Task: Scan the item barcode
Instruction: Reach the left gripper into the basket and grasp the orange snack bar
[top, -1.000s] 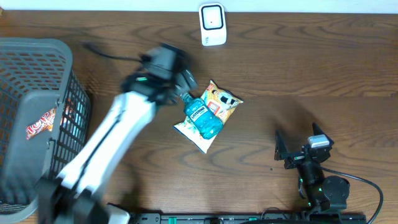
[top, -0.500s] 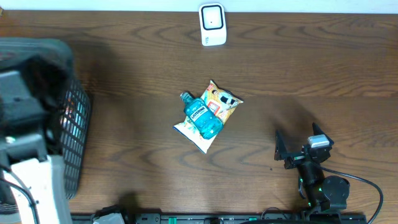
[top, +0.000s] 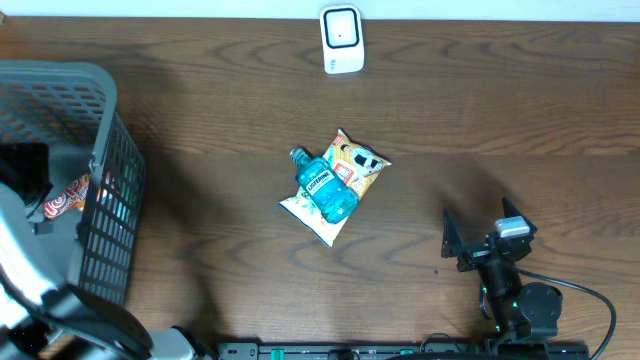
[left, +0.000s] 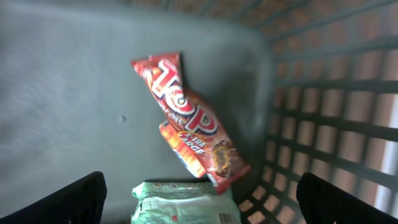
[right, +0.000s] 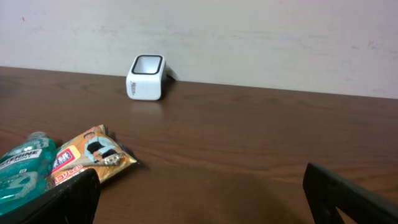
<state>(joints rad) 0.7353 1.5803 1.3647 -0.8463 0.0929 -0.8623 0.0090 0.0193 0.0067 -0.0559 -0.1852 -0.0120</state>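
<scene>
Status: no barcode is being scanned yet. Nothing is held in front of the barcode scanner (top: 341, 40), which stands at the far edge of the table (top: 500, 120).

The left claw (left: 208, 199) hangs inside the basket (top: 112, 190), well to the left of the scanner. Its fingers stand wide apart and empty. Directly below it lies the red snack packet (left: 186, 127), flat on the basket floor. This is probably the item you pick next. Grasping, lifting and presenting its barcode to the scanner all remain to be done.

The right claw (right: 205, 196) rests low over the table, in front and to the right of the scanner, with its fingers apart and empty.

Count:
- Scanner: one.
- Basket: one.
- Items in the basket, as far as visible: three, the red packet, an orange packet and a green-and-white packet (left: 183, 202).
- Items on the table in front of the scanner: two, a mouthwash bottle (top: 325, 190) lying on a snack bag (top: 358, 165). You cannot tell whether these are already scanned.
</scene>
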